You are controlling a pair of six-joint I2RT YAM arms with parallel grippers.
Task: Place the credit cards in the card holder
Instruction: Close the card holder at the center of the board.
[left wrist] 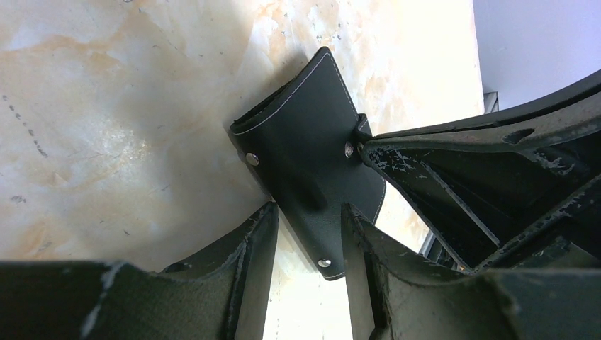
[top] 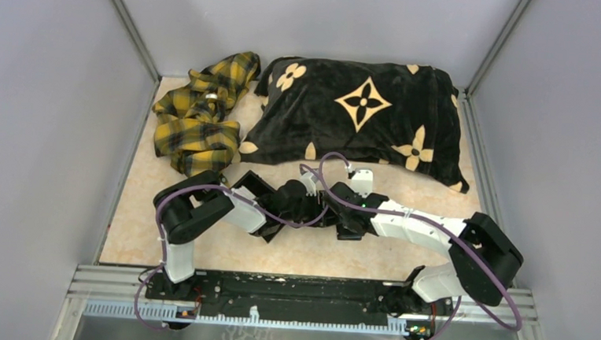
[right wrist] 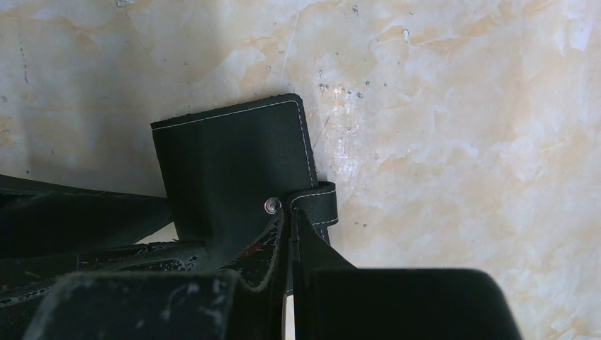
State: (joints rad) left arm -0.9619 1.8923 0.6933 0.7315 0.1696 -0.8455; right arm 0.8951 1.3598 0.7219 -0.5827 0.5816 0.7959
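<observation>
The card holder [left wrist: 305, 142] is a flat black stitched case with metal snaps, lying folded over the marble table. My left gripper [left wrist: 310, 209] has it between its fingertips, part open and not yet clamped on it. My right gripper [right wrist: 289, 210] is shut on the holder's small strap [right wrist: 317, 202], beside a snap on the card holder [right wrist: 227, 163]. In the top view both grippers meet mid-table, the left gripper [top: 283, 210] and the right gripper [top: 334, 211], and they hide the holder. The credit cards are out of view.
A black pillow with beige flower shapes [top: 356, 114] lies at the back. A yellow and black plaid cloth [top: 198, 116] is bunched at the back left. Grey walls close in both sides. The arms' mounting rail [top: 298, 290] runs along the near edge.
</observation>
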